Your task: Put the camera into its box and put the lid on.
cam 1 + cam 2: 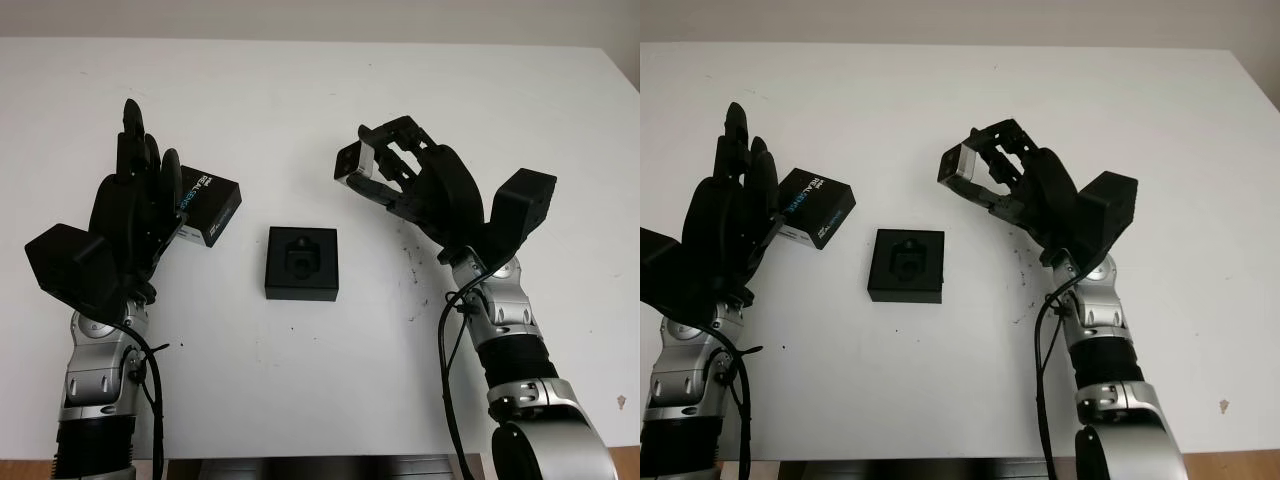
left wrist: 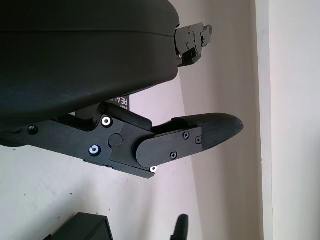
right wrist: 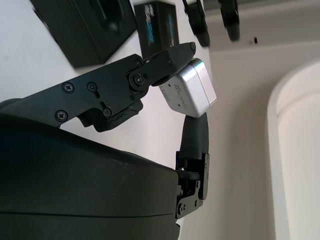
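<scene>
Fingers of right hand clamp silver camera.

White tabletop. Black box, open, stood at centre with a moulded recess facing up. Black lid, printed, lay tilted to the box's left, below the left hand, which was open. Right hand, raised right of the box, held the silver camera in its fingers.
</scene>
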Controlling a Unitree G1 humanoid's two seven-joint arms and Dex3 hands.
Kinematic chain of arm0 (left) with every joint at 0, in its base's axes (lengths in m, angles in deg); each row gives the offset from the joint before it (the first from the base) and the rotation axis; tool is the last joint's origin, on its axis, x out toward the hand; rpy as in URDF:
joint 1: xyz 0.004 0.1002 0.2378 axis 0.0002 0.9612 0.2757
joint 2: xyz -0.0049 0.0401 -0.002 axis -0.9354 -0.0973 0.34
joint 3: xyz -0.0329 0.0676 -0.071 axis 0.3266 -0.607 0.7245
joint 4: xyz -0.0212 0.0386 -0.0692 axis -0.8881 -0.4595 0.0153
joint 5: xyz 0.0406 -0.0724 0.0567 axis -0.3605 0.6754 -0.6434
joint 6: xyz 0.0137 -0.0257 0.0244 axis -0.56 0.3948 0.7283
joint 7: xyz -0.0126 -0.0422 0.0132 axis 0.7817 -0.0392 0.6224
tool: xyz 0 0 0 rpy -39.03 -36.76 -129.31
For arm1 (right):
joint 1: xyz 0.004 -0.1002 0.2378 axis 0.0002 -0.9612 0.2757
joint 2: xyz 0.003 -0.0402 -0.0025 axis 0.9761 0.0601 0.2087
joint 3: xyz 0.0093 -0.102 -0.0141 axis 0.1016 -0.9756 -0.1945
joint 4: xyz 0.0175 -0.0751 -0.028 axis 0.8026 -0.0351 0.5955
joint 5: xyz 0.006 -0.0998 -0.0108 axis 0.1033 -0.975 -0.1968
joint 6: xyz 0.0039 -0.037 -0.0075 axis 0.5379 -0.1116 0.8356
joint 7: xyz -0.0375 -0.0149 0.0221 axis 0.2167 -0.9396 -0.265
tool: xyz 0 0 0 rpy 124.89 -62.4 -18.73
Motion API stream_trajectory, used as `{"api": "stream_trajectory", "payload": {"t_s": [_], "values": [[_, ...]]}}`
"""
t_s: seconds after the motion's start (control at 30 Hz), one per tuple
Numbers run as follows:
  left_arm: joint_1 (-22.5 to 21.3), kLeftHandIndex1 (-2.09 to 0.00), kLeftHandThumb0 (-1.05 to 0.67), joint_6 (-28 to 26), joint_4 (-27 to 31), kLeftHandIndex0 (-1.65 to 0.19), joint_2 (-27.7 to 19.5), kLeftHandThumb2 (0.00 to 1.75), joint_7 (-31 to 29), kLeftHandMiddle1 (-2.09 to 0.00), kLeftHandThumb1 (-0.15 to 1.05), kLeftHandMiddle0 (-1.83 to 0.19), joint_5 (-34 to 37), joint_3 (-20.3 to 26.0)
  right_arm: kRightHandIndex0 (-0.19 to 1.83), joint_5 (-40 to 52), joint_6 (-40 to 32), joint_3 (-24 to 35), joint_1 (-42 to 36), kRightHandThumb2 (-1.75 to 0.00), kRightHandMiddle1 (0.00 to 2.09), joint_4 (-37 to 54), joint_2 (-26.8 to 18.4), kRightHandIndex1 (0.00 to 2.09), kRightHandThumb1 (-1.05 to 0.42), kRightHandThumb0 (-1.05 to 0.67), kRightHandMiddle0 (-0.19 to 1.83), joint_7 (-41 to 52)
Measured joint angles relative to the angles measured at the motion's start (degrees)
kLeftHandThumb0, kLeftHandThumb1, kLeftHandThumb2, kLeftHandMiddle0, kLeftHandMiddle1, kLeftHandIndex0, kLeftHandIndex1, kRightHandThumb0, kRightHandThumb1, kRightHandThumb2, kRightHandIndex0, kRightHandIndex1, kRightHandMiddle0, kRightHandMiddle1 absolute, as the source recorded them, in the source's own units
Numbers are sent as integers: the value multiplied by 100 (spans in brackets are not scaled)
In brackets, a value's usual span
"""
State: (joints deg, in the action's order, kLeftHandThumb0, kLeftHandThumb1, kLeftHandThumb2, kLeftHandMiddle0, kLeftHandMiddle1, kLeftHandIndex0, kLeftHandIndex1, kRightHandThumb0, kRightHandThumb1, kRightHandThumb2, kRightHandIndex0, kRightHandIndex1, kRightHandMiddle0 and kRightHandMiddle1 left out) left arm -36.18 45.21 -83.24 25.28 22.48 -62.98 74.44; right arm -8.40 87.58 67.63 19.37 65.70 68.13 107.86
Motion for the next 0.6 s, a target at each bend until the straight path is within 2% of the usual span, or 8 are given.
{"api": "stream_trajectory", "payload": {"t_s": [0.23,0.47,0.6], "values": [[1,0,-63,-9,1,19,0,63,-2,0,105,19,0,0,21,-152,-491,-354,-417,-5,173,718,-6,6,-96,-47,33,200],[1,0,-64,-6,1,19,6,63,3,0,105,19,-1,-10,20,-274,-657,-539,-518,-5,173,799,-9,5,-96,-53,37,361],[1,0,-64,-6,1,19,6,63,6,0,105,19,-1,-11,18,-263,-831,-614,-539,-6,171,832,-7,5,-97,-49,35,475]]}}
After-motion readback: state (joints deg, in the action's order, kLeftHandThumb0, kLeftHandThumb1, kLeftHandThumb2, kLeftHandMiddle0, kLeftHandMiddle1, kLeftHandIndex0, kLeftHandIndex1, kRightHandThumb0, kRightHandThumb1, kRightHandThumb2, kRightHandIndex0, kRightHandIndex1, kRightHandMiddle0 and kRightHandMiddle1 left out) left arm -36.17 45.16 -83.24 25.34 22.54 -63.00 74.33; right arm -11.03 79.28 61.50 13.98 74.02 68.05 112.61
